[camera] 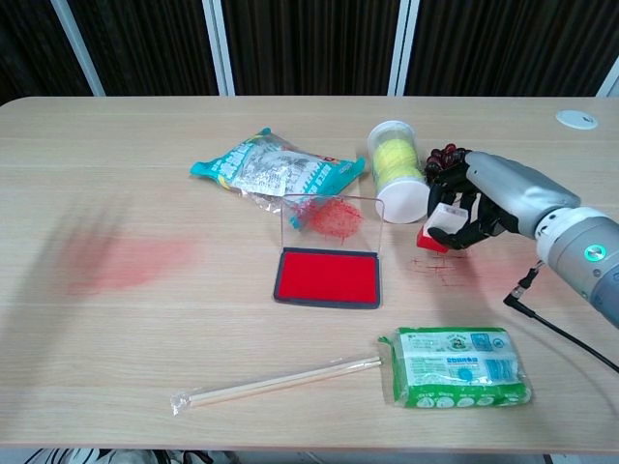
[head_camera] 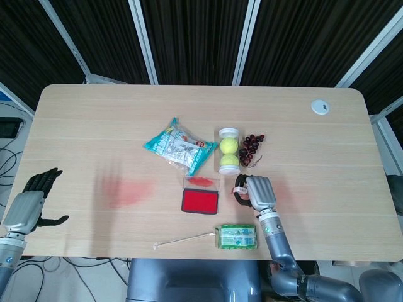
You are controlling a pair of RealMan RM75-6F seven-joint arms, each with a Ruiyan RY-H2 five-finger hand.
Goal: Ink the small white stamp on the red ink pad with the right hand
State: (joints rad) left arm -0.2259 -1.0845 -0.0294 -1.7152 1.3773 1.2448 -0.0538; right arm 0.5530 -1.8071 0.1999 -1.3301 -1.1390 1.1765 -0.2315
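Observation:
My right hand (camera: pixel 488 198) (head_camera: pixel 257 190) grips the small white stamp (camera: pixel 440 224) with its red base, held low over faint red marks on the table (camera: pixel 440 266), to the right of the ink pad. The red ink pad (camera: pixel 327 276) (head_camera: pixel 200 201) lies open in its dark tray, with its clear lid (camera: pixel 329 220) standing up behind it, smeared red. In the head view the stamp itself is mostly hidden by the hand. My left hand (head_camera: pixel 34 200) hangs at the table's left edge, fingers apart, holding nothing.
A clear tube of tennis balls (camera: pixel 397 166) and a bunch of dark grapes (head_camera: pixel 252 148) lie just behind my right hand. A blue snack bag (camera: pixel 266 172) sits behind the pad. A green packet (camera: pixel 459 365) and wrapped chopsticks (camera: pixel 280 382) lie near the front edge. A black cable (camera: pixel 551 324) trails from the wrist.

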